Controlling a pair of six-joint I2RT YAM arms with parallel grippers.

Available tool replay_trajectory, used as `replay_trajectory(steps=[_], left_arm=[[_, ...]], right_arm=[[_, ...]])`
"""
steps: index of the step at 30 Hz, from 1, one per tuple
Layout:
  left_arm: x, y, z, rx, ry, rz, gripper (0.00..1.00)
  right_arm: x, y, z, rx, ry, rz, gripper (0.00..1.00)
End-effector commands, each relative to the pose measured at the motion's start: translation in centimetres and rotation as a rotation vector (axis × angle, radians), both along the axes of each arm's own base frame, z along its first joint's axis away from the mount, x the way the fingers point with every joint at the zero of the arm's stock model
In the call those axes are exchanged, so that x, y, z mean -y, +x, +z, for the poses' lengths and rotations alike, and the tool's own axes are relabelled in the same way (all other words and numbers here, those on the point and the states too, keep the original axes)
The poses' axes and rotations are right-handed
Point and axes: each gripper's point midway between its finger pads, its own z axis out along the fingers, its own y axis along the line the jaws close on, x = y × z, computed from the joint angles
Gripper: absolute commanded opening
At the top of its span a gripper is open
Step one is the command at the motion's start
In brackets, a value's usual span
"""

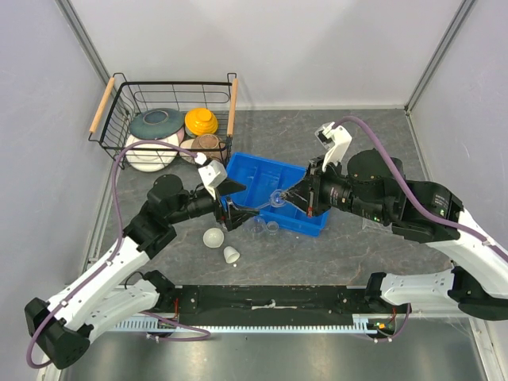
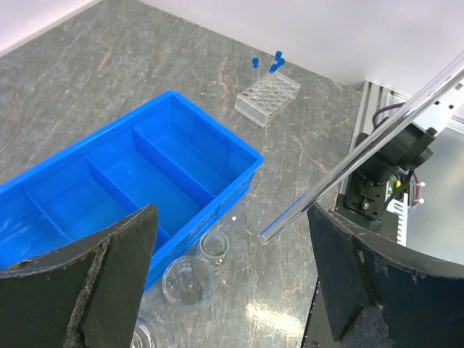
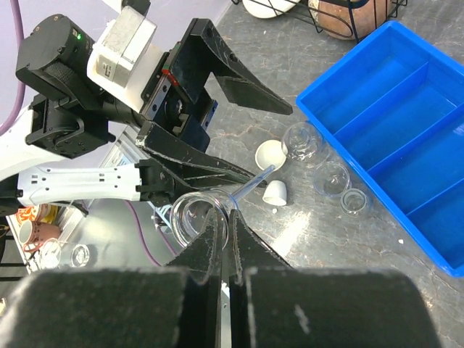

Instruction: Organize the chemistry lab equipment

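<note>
Right pincer (image 3: 225,214) pinches a clear stemmed vessel (image 3: 190,217) at the bin (image 2: 217,125) edge, left pincer (image 2: 230,217) spread around its stem.

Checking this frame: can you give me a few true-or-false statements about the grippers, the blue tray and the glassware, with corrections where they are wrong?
1. The left gripper is open. True.
2. The right gripper is shut on a clear glass tube. True.
3. The clear beakers stand inside the blue tray. False: they stand on the table beside it, and the tray's compartments in view are empty.
4. The wire basket is empty. False: it holds coloured bowls.
5. The gridded rack sits in the tray. False: it stands on the table, apart from the tray.
</note>
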Motion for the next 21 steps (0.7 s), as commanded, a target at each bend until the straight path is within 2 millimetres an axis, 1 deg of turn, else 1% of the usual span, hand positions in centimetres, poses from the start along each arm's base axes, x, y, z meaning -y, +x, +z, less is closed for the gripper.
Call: replay_trajectory(steps=[1, 2, 3, 4, 5, 6, 7, 9, 10, 12, 14, 17, 18, 20, 21], left_arm=[[1.7, -0.5, 2.8, 0.172, -0.068, -0.117, 0.9], [2.0, -0.6, 2.9, 0.176, -0.07, -0.134, 0.9], [2.4, -1.3, 2.9, 0.181, -0.074, -0.181, 0.9], [2.7, -1.6, 2.8, 0.179, -0.074, -0.208, 0.9], [3.0, -1.9, 2.5, 0.171, -0.071, -0.236, 0.89], [3.5, -3.0, 2.7, 0.179, -0.083, -0.308, 0.89], [3.7, -3.7, 2.7, 0.177, -0.087, -0.347, 0.89], [4.0, -4.3, 3.0, 0.192, -0.096, -0.376, 0.88], [4.0, -5.0, 3.5, 0.211, -0.104, -0.399, 0.88], [4.0, -5.7, 3.8, 0.229, -0.107, -0.412, 0.88], [3.8, -6.7, 4.3, 0.26, -0.112, -0.438, 0.84], [3.5, -7.5, 4.7, 0.275, -0.122, -0.462, 0.78], [3.5, -7.7, 4.7, 0.275, -0.123, -0.47, 0.74], [3.5, -8.1, 4.7, 0.275, -0.124, -0.491, 0.7], [3.5, -8.2, 4.5, 0.268, -0.121, -0.501, 0.65]], right_arm=[[0.2, -0.6, 0.2, 0.001, 0.009, 0.024, 0.0], [0.0, -0.5, 0.0, 0.0, 0.002, 0.023, 0.0], [-0.1, -0.4, 0.0, 0.002, 0.001, 0.022, 0.0], [-0.3, -0.2, -0.2, 0.001, -0.006, 0.019, 0.0], [-0.5, -0.3, 0.0, 0.003, 0.005, 0.027, 0.0], [-1.1, -0.2, -0.4, -0.003, 0.003, 0.035, 0.0], [-1.3, -0.2, -0.4, -0.003, 0.01, 0.04, 0.0], [-2.0, 0.0, -0.9, -0.012, 0.001, 0.044, 0.0], [-2.1, 0.1, -0.8, -0.009, 0.001, 0.043, 0.0], [-2.4, 0.3, -1.1, -0.012, -0.006, 0.04, 0.0], [-2.7, 0.4, -1.0, -0.011, -0.003, 0.041, 0.0], [-3.2, 0.6, -1.4, -0.018, -0.008, 0.044, 0.0], [-3.3, 0.7, -1.4, -0.02, -0.006, 0.042, 0.0], [-3.5, 0.8, -1.5, -0.021, -0.005, 0.04, 0.0], [-3.5, 0.8, -1.4, -0.019, -0.005, 0.037, 0.0]])
